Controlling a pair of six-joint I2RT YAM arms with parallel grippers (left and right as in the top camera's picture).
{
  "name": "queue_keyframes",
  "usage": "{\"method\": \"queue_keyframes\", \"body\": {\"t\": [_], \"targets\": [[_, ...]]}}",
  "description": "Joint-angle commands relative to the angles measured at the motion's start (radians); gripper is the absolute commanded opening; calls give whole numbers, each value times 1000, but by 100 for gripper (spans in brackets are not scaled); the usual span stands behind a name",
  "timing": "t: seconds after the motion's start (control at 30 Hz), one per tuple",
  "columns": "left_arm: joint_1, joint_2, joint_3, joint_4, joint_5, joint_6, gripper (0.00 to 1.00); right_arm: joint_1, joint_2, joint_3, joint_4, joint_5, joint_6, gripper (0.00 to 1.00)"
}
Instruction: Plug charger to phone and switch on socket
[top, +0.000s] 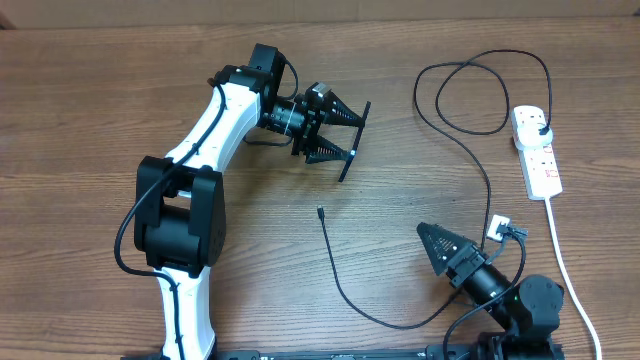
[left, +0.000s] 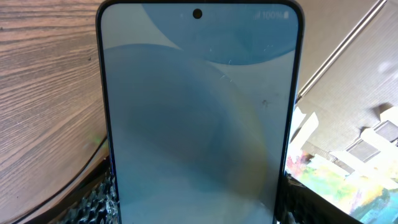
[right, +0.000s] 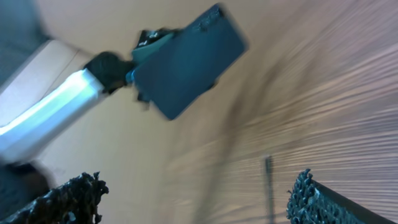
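My left gripper (top: 350, 134) is shut on the phone (top: 356, 140), holding it on edge above the table's middle. In the left wrist view the phone's pale blue screen (left: 199, 112) fills the frame, its sides pinched between the fingers (left: 93, 199). The charger's small black tip (top: 320, 211) lies free on the wood below the phone. Its thin cable (top: 345, 290) curves right and loops back to a white plug (top: 540, 125) in the white socket (top: 537, 160). My right gripper (top: 432, 240) stands open and empty at the front right, aimed towards the tip (right: 268, 165) and the phone (right: 186, 62).
The socket's thick white cord (top: 565, 260) runs along the right side to the front edge. A small white block (top: 497, 228) lies beside the right arm. The cable's loop (top: 470, 95) lies at the back right. The right wrist view is blurred.
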Motion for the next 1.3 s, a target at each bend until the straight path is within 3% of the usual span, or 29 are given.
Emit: {"method": "queue_keyframes", "body": {"t": [0.0,0.4,0.67,0.93,1.17,1.27], "targets": [[3,2,30,5,59,-9,69,5,63,81,-157,194,-186,99],[2,2,30,5,55,-9,71,5,317,509,-526,460,-365,99],[2,2,30,5,50,-8,71,5,409,743,-653,334,-360,100],[2,2,30,5,50,-1,72,5,409,760,-407,-208,-353,100],[2,2,30,5,51,-1,72,5,415,760,-188,-159,-352,100],[2,2,30,5,51,0,72,5,426,760,-114,-159,-289,100]]}}
